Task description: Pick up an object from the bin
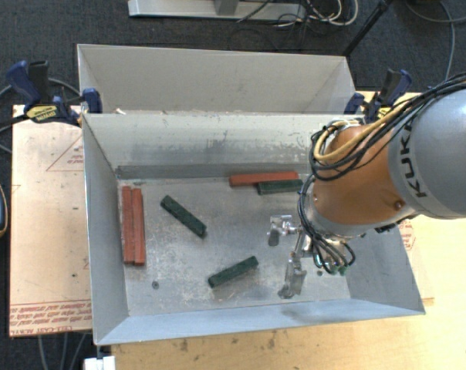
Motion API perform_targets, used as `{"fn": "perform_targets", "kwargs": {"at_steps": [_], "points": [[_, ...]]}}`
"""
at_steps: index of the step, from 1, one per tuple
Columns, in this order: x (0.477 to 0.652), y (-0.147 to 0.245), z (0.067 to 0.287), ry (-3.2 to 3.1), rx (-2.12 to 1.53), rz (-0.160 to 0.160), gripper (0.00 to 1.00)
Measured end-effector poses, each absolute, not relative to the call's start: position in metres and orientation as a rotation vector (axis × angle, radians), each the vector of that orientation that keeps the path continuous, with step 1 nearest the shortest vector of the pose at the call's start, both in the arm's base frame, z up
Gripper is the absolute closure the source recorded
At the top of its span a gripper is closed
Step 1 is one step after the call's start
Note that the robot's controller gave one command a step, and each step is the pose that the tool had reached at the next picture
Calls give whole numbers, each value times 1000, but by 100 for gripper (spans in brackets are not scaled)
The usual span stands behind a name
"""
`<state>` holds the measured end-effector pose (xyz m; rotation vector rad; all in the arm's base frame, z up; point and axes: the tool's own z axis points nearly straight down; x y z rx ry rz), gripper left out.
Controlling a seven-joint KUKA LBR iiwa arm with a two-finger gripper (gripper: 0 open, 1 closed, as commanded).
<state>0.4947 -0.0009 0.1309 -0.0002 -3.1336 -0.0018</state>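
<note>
My gripper (285, 257) hangs low over the right part of the bin floor, open, with bare floor between its two metal fingers (292, 280). Just left of the lower finger lies a dark green bar (233, 271), tilted and apart from the finger. Behind the gripper, against the back wall, a red-brown bar (253, 179) and a dark green bar (281, 185) lie side by side, the green one in front of the red-brown one's right part.
Another dark green bar (183, 216) lies slantwise left of the middle. Two long red-brown bars (133, 226) lie side by side along the left wall. The arm's orange cover and cables hang over the bin's right side.
</note>
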Motion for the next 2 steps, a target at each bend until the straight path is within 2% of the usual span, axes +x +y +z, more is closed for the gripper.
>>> {"fn": "perform_targets", "kwargs": {"at_steps": [1,2], "points": [[493,80,68,-3142,189,-6,0],[505,93,101,-3131,309,-3,0]]}}
